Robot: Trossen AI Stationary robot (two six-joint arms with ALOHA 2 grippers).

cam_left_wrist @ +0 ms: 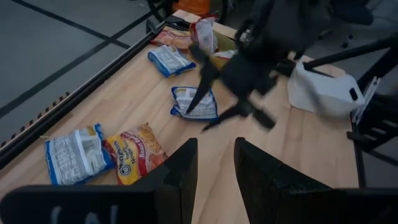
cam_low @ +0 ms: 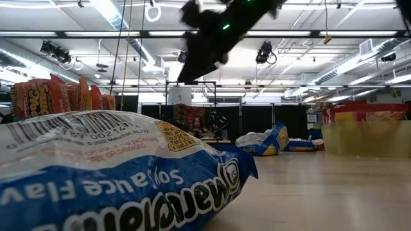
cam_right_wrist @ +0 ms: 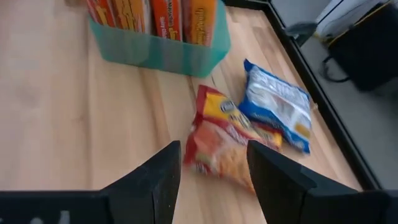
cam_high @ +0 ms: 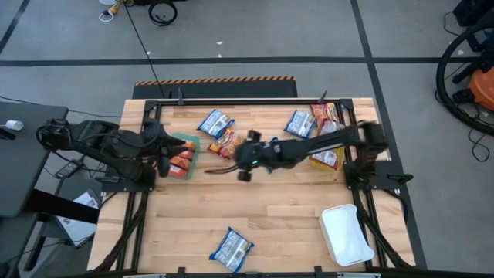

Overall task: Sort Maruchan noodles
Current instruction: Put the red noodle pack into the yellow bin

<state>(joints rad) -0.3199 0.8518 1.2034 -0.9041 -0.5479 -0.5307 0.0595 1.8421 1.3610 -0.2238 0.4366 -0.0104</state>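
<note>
We see a pale wooden plank counter. On it lie crinkly plastic noodle packets, a translucent teal plastic bin and a white rectangular bin.

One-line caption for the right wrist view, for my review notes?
Open right claw above an orange-red packet, a blue-and-white packet beside it, teal bin of orange packets beyond.

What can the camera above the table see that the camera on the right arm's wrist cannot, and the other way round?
Only the high view shows the white bin, a lone blue packet near the front edge, and the left gripper beside the teal bin.

Only the right wrist view shows the lettering on the orange packets in that bin.

Both show the orange-red packet and the blue-and-white packet lying side by side, with the right gripper open above them.
</note>
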